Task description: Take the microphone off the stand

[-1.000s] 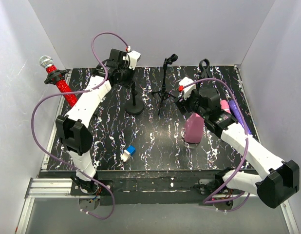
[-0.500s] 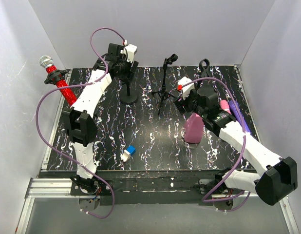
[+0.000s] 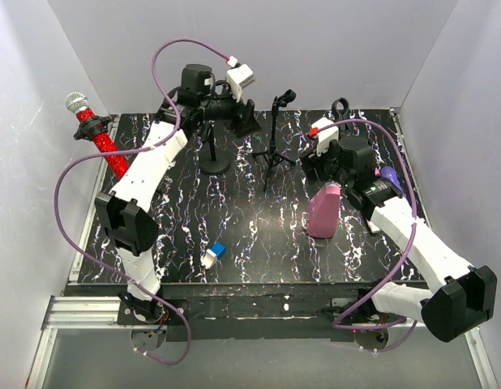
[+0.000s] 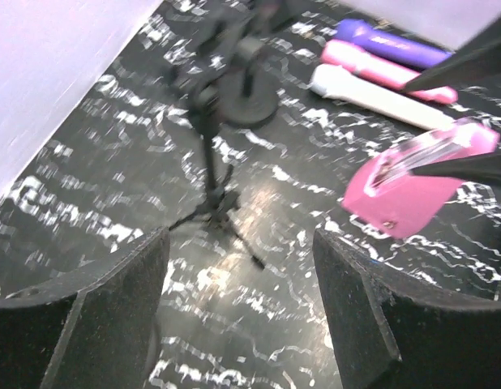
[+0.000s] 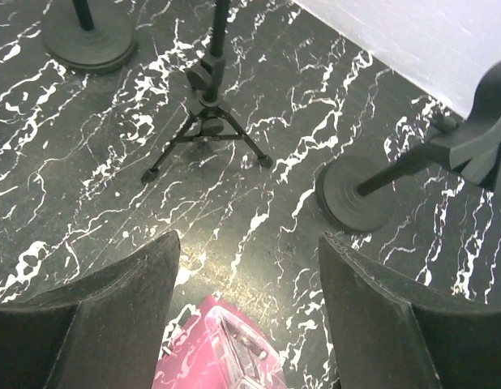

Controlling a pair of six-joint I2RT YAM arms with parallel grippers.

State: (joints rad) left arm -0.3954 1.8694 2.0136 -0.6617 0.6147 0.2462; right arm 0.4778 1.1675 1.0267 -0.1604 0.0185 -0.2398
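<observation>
Along the far edge of the table (image 3: 259, 235) the left arm (image 3: 149, 162) has swung right off the round-base stand (image 3: 214, 162) since the earlier frame. The left gripper (image 3: 244, 121) gapes empty, the right gripper (image 3: 314, 166) too, farther off. Atop the tripod stand (image 3: 273, 138), the tilted black microphone (image 3: 284, 96) clip sits just right of the left gripper.

Bright, even light throughout; the left wrist view is motion-blurred.

- A pink bottle (image 3: 323, 212) stands upright on the black, white-veined desk (image 3: 259, 235), right of centre.
- A small blue-and-white block (image 3: 213, 254) lies near the front edge, well apart from the bottle.
- A purple tube (image 4: 380, 36), pink tube (image 4: 380, 69) and white tube (image 4: 372, 91) lie side by side.
</observation>
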